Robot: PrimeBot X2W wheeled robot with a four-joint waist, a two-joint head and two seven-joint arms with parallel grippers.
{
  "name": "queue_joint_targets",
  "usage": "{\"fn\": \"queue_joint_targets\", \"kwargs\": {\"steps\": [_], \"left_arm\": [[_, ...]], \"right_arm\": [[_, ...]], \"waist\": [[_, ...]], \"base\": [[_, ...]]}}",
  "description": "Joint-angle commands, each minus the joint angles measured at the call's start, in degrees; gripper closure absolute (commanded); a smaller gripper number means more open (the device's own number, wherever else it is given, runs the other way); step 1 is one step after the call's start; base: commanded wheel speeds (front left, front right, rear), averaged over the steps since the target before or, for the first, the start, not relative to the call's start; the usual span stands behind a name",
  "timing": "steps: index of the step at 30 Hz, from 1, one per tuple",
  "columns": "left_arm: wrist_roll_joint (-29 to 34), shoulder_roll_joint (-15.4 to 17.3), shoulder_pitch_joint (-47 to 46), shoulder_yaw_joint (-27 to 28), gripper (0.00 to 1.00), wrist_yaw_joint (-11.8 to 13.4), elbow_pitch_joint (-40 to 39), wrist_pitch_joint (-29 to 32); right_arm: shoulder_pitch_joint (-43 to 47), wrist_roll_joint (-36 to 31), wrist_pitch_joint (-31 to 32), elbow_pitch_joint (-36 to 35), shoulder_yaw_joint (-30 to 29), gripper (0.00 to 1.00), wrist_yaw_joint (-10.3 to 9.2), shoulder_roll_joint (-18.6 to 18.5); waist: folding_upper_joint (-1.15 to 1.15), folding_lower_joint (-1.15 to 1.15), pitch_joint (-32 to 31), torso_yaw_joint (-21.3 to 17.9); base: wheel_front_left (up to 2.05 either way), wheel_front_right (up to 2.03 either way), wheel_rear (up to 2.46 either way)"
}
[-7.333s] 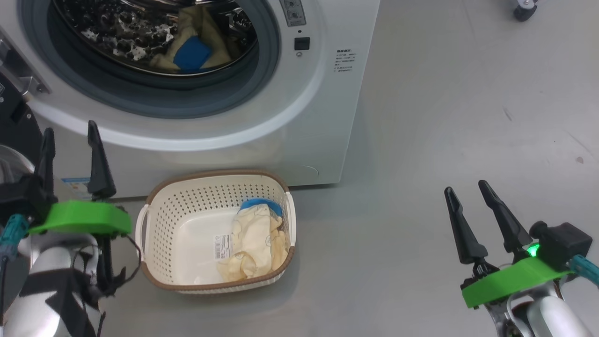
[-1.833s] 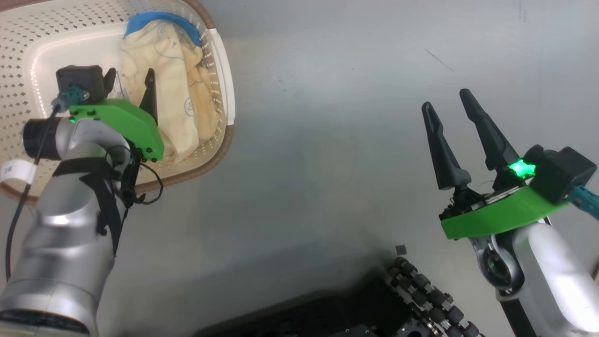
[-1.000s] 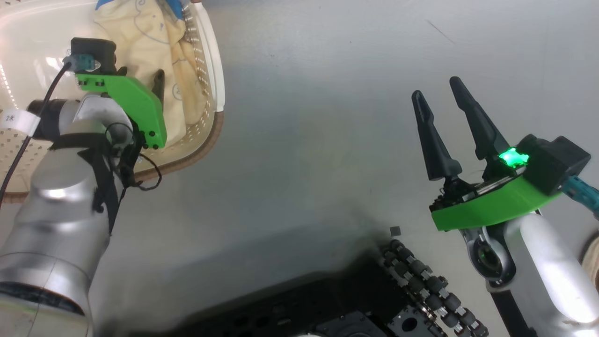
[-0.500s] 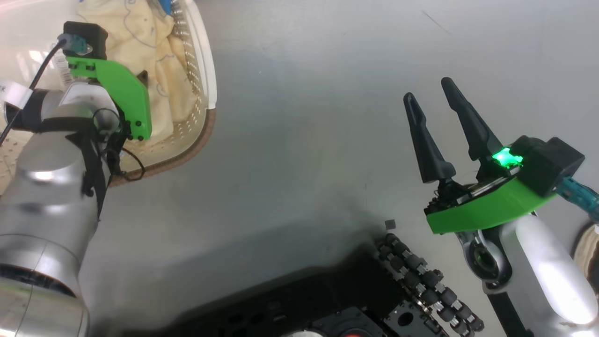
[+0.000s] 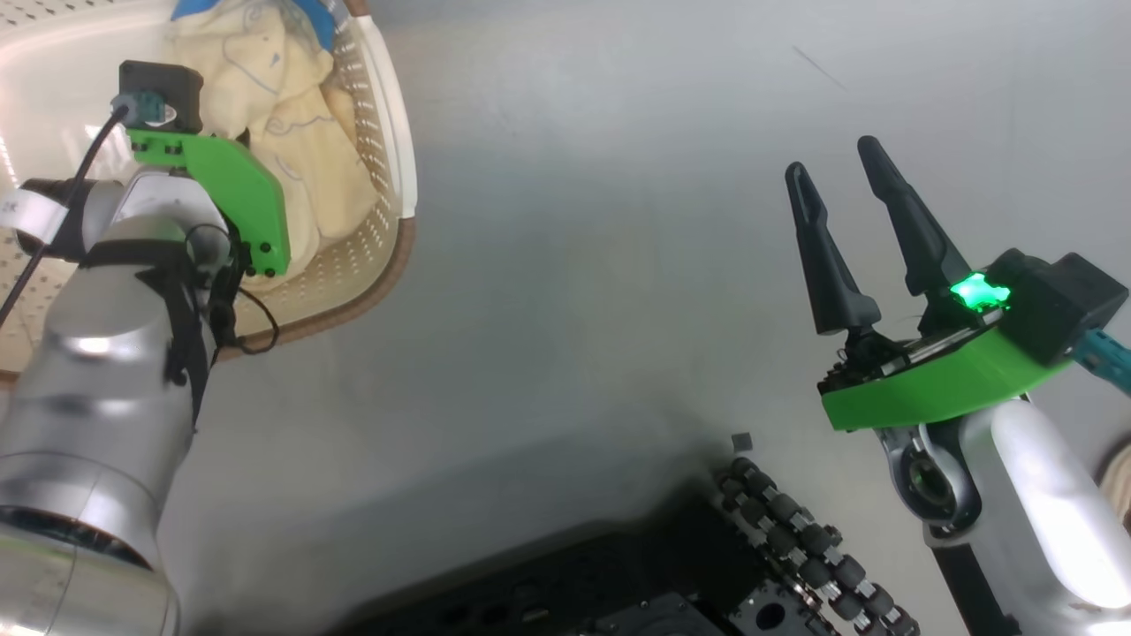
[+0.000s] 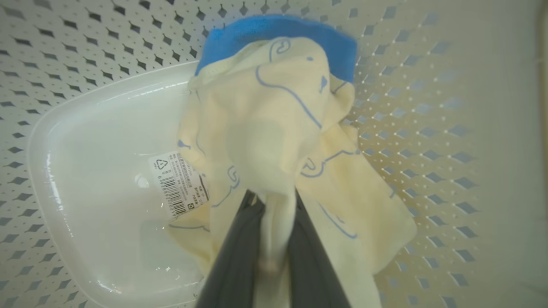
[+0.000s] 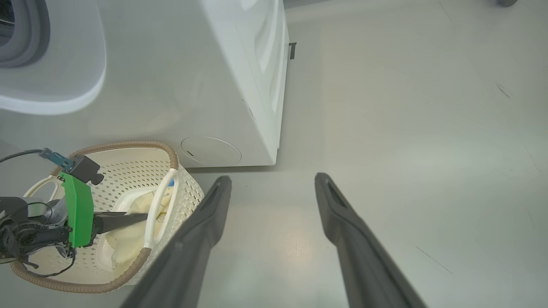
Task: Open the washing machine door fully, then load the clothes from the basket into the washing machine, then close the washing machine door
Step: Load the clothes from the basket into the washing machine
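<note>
Cream-yellow clothes (image 6: 274, 128), blue-trimmed, bunched against one wall of the perforated basket (image 6: 428, 107), a fold pinched up. Basket upright, just in front of the white washing machine (image 7: 192, 85).

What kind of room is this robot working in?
Probably a laundry spot, maybe inside a lab or workshop. A big white washing machine stands on a bare grey floor. Close by it sits a basket with cream-yellow clothes inside.
</note>
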Motion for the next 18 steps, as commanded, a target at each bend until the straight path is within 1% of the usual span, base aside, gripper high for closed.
{"fn": "queue_joint_targets", "kwargs": {"steps": [1,13,18], "left_arm": [[-0.4,0.9,1.9,0.5,1.0,-0.2,-0.6,-1.5],[-2.8,-0.2,7.4,0.6,1.0,-0.8,-2.7,-13.7],[-4.1,0.1,10.2,1.5,1.0,-0.8,-5.2,-16.5]], "right_arm": [[2.0,-0.2,-0.5,-1.3,0.3,0.0,-0.01,-0.7],[3.4,-0.6,-0.5,-0.5,-1.2,0.0,-0.01,-2.1],[4.6,-0.6,-0.5,0.1,-1.4,0.0,-0.01,-2.7]], "waist": [[0.0,0.0,-1.7,0.8],[0.0,0.0,-11.4,4.3],[0.0,0.0,-15.9,5.6]], "base": [[0.0,0.0,0.0],[0.0,0.0,0.0],[0.0,0.0,0.0]]}}
